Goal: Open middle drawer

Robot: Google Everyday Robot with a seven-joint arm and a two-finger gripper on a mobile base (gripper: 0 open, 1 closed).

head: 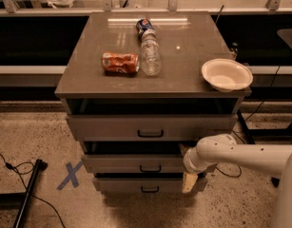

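Note:
The middle drawer is the second of three grey fronts in the cabinet, with a small dark pull handle at its centre. A dark gap shows above its front. My gripper, on the end of the white arm coming in from the right, is at the right end of the middle drawer's front, well right of the handle. The gripper and wrist hide that end of the drawer.
The top drawer and the lowest drawer flank the middle one. On the cabinet top lie an orange can, a clear bottle, a blue can and a white bowl. A blue X marks the floor at left, beside a black pole.

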